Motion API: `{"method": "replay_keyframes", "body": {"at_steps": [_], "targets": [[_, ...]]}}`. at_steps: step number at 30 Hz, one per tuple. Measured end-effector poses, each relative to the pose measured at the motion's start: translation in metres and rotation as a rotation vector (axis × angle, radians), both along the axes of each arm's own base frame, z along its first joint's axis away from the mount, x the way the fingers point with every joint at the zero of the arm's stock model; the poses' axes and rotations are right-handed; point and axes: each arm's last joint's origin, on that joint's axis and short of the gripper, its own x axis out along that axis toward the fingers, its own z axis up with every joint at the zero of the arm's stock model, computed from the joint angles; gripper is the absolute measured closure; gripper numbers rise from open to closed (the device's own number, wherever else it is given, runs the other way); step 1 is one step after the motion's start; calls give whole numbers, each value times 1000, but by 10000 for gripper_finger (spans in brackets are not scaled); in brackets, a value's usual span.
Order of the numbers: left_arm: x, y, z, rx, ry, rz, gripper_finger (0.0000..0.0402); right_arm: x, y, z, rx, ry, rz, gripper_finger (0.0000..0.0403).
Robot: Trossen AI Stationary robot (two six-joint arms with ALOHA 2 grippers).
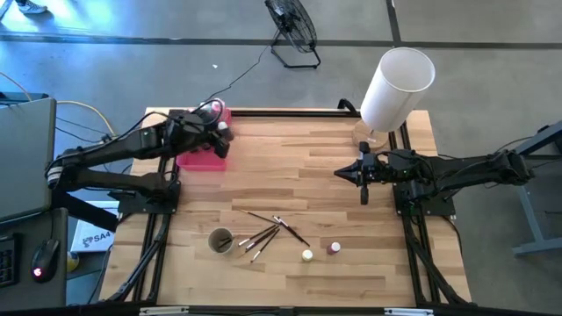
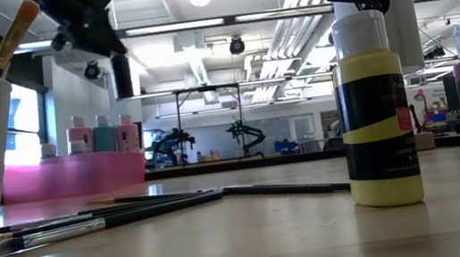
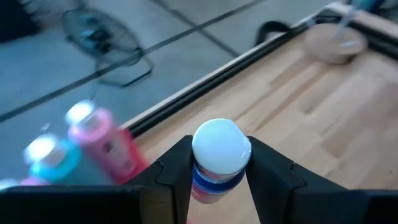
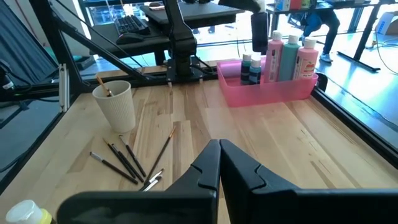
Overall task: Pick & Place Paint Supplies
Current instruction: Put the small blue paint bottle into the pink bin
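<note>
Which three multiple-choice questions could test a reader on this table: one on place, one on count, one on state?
1. Where is the pink tray?
A. the table's left side
B. the table's right side
C. beside the cup

2. How many tiny paint pots stand near the loose brushes?
A. one
B. two
C. four

3. What is the left gripper doing?
A. open, empty
B. closed on a white-capped pot
C. closed on a brush

Key: 1 A, the pink tray lies left; 2 B, a yellow pot and a pink pot; 3 B, the left gripper clamps the white-capped pot.

Squeeze bottles [image 4: 283,55] upright, brushes [image 1: 268,233] scattered
</note>
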Motion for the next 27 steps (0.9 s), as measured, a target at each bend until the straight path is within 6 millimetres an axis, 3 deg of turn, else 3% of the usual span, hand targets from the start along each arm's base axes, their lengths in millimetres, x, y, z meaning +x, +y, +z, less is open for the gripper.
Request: {"method": "replay_keyframes", "body": {"at_steps": [5,13,27], "targets": [[-3,1,-9,-31,23,88,277,0,0,0,-1,0,0,401],[-2,3,-60,-40,60,203,277,0,0,0,-2,0,1,401],[-5,6,-94,26,-3,386,277,0,0,0,-1,-1,-1,401]]}}
